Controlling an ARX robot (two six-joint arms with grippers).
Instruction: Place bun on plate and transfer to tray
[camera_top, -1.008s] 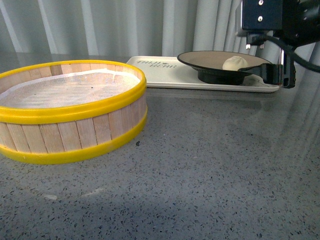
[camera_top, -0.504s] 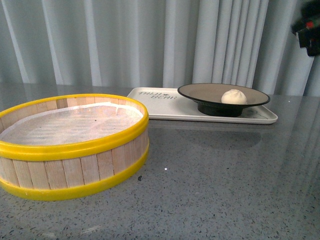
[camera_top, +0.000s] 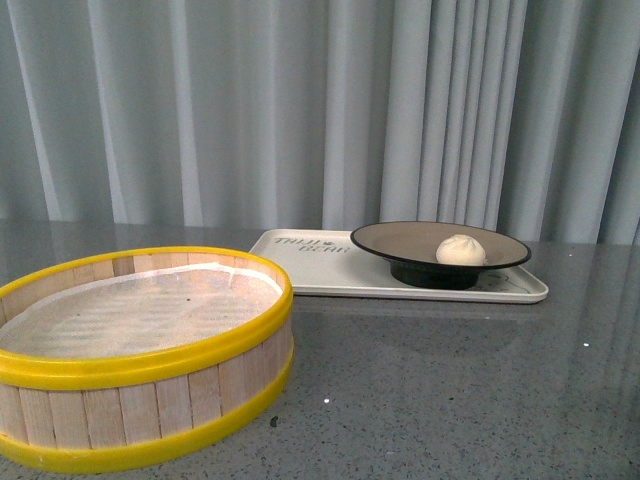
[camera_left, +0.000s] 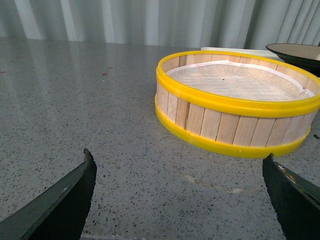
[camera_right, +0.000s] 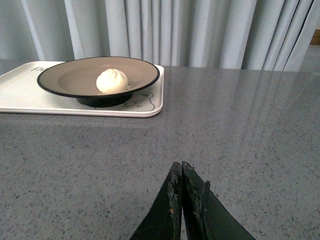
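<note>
Bun (camera_top: 461, 250) sat on the plate (camera_top: 385, 239), right of centre; plate stood on the tray (camera_top: 310, 270), toward its right end, lettering at the far-left corner. Task looked done as things lay. Steamer basket (camera_top: 150, 350) stood apart, nearer the camera, paper liner bare.

Left gripper (camera_left: 180, 200) spread wide, low over the table (camera_left: 75, 100), basket beyond it. Right gripper (camera_right: 182, 192) pressed together, holding nothing, well back from the tray.

Handling, by judgement: bun soft and light, easily dented — take it low at the sides, not by the pleated top. Plate stiff, glazed, likely slippery — pinch the black rim. Tray flat and rigid, with a low edge.
</note>
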